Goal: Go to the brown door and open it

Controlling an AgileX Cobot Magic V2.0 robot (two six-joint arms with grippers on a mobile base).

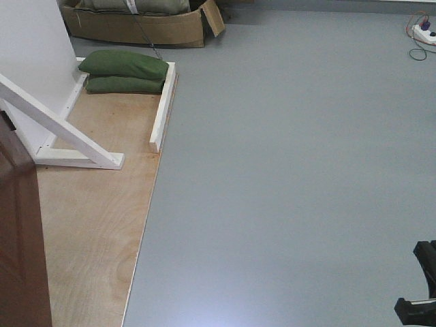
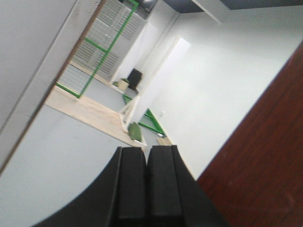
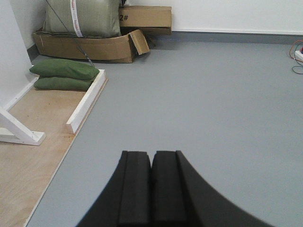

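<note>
The brown door [image 1: 19, 231] shows as a glossy reddish-brown panel at the lower left of the front view, standing on the plywood base [image 1: 95, 225]. Its surface also fills the right side of the left wrist view as the brown door [image 2: 265, 161]; no handle shows. My left gripper [image 2: 147, 150] is shut with nothing between its pads, just left of the door's face. My right gripper [image 3: 151, 154] is shut and empty, pointing over the grey floor [image 3: 203, 94]. A dark part of the right arm [image 1: 421, 286] shows at the lower right of the front view.
A white braced frame [image 1: 61, 129] and a white rail [image 1: 162, 105] stand on the plywood. Two green sandbags [image 1: 126, 71] lie at its far end. Cardboard boxes [image 1: 136, 24] sit against the back wall. A power strip with cables [image 1: 424, 33] lies far right.
</note>
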